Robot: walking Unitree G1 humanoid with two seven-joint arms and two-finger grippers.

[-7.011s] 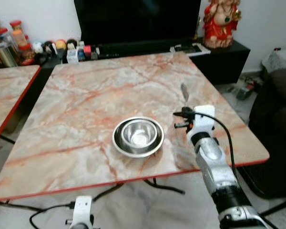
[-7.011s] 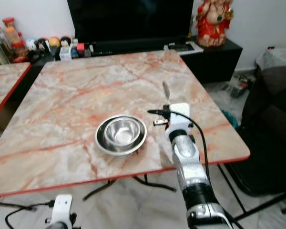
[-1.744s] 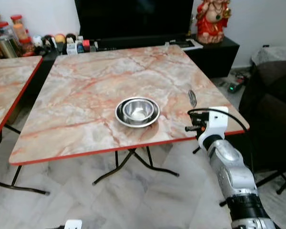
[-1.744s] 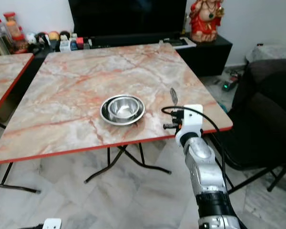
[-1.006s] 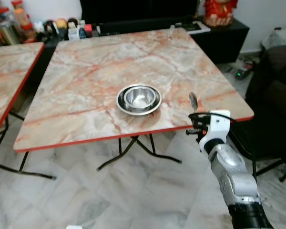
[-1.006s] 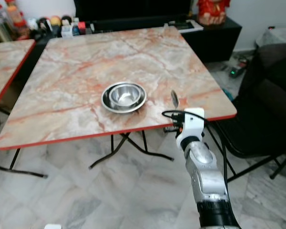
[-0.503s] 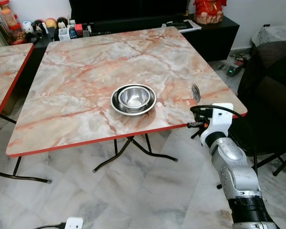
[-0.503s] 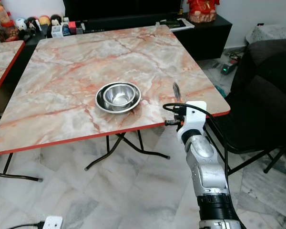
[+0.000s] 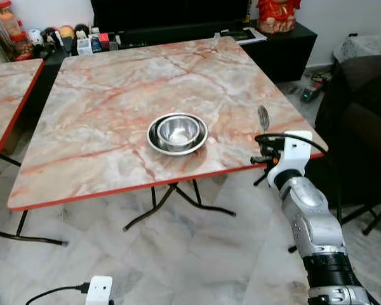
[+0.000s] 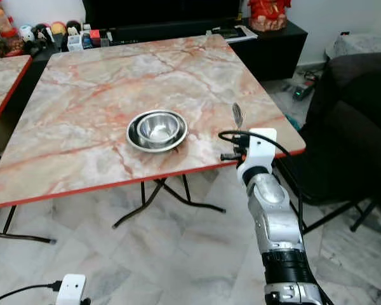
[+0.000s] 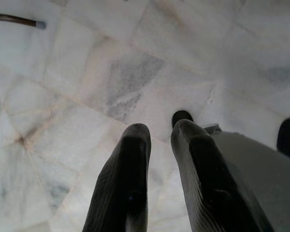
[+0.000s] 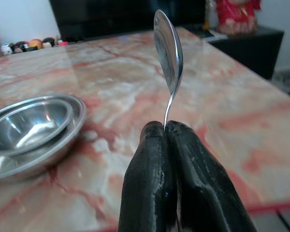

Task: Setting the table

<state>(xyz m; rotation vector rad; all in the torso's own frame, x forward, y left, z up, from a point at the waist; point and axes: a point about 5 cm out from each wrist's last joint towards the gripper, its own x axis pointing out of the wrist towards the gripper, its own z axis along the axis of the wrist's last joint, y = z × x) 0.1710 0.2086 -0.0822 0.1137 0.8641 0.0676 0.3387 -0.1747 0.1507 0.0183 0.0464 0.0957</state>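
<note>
My right gripper is shut on the handle of a metal spoon, which stands upright with its bowl on top. It hangs at the table's front right corner, just beyond the red edge. A steel bowl nested in a steel plate sits on the marble table, left of the spoon. In the left wrist view, my left gripper hangs over the floor, its fingers slightly apart with nothing between them.
A second marble table stands to the left. Behind are a black TV unit with jars and small items and a red statue. A dark sofa is close on the right. The white top of my left gripper is above the tiled floor.
Over seven seconds the view has pulled back from the table, and the spoon now sits off its front right corner. In the last half second my right gripper rose slightly.
</note>
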